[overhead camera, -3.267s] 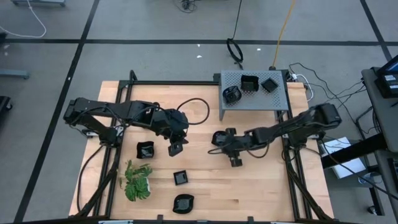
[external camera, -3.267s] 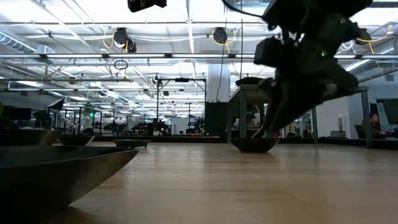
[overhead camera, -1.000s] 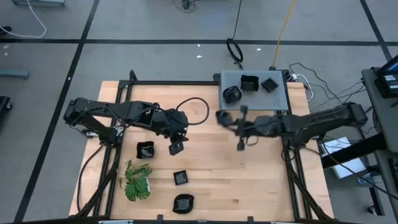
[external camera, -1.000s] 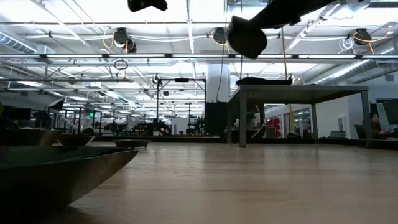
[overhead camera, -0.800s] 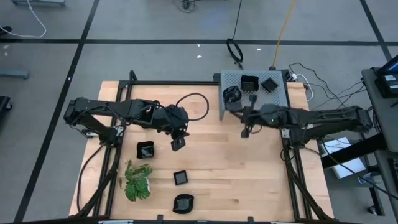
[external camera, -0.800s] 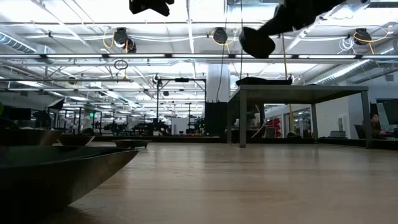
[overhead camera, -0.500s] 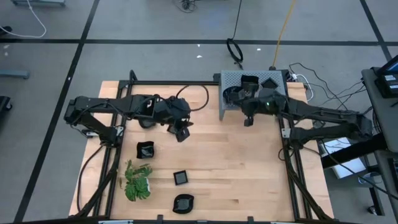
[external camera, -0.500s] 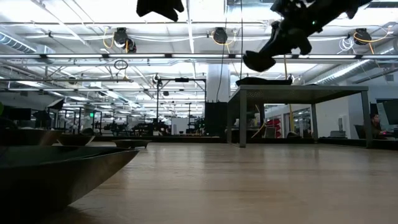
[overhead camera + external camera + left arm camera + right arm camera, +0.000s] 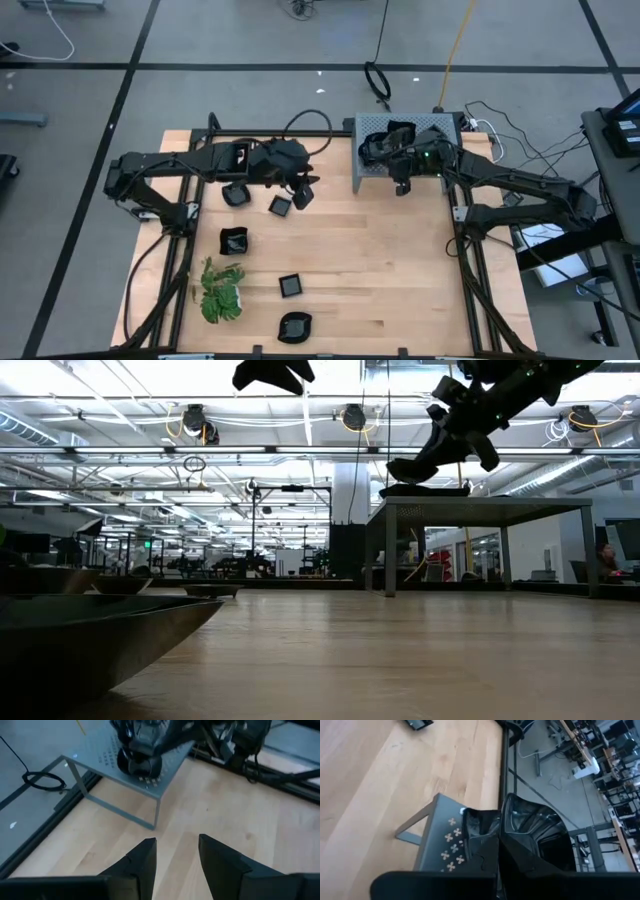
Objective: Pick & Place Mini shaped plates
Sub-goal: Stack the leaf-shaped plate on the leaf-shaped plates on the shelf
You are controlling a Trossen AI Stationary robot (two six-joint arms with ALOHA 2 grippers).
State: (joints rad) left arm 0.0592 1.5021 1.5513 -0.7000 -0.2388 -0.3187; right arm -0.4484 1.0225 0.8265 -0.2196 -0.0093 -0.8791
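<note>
My right gripper (image 9: 380, 150) is shut on a black glossy mini plate (image 9: 535, 830) above the near left corner of the grey perforated box (image 9: 450, 150). Three more plates (image 9: 402, 131) rest on the box top. My left gripper (image 9: 303, 192) hangs open over the table's far middle, with nothing between its fingers (image 9: 176, 852). Several plates lie flat on the wood: two (image 9: 235, 194) (image 9: 280, 206) under my left arm, and three (image 9: 233, 241) (image 9: 290, 285) (image 9: 294, 326) nearer the front. My right gripper pinches the plate's rim (image 9: 504, 827) between its two fingers, coming from the table's right side and slanting a little downward. The plate (image 9: 410, 466) hangs tilted below the fingers, clear of the box top.
A green leafy plant (image 9: 220, 292) stands at the near left. The grey box (image 9: 480, 505) stands on thin legs at the far right, with open wood in front of it. A black cable (image 9: 310, 130) loops over the table's far edge.
My right gripper has swung with its plate from the table's middle toward the far right, over the grey box, and has rolled as it went. My left gripper has moved toward the far edge and a little right, uncovering two plates.
</note>
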